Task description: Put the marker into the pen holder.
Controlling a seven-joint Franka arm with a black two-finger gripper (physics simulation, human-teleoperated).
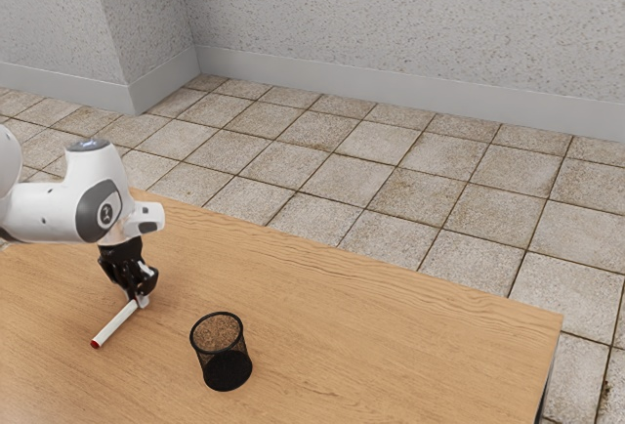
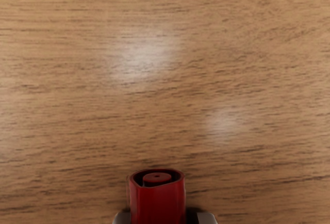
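Marker pinched near one end by my gripper; its slant could snag pen holder, twisting it loose.

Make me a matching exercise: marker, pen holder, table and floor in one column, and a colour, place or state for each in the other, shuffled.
Column one
1. marker
2. pen holder
3. table
4. floor

Column two
A. covered in tiles with dark joints
B. black, standing upright
C. brown, with a wood grain
D. mostly white, gripped by the hand

Right pairs: 1-D, 2-B, 3-C, 4-A
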